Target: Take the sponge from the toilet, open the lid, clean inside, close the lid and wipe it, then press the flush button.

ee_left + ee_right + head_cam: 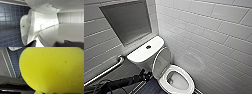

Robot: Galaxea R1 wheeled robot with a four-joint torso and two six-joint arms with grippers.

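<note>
yellow sponge close before the right wrist camera, above blue floor tiles
soft and light, i judge; pinch it across the middle. right gripper's hold: the sponge. left gripper spread, at 8 o'clock of the raised lid.

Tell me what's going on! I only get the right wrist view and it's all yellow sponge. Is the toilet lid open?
Observer: Yes. In the head view the lid stands up against the tank.
Operator: Where's the other arm?
Observer: The left tool is close beside the lid's edge; I can't tell if it touches.
Operator: And the flush button?
Observer: The flush button sits in the middle of the flat tank top.
</note>
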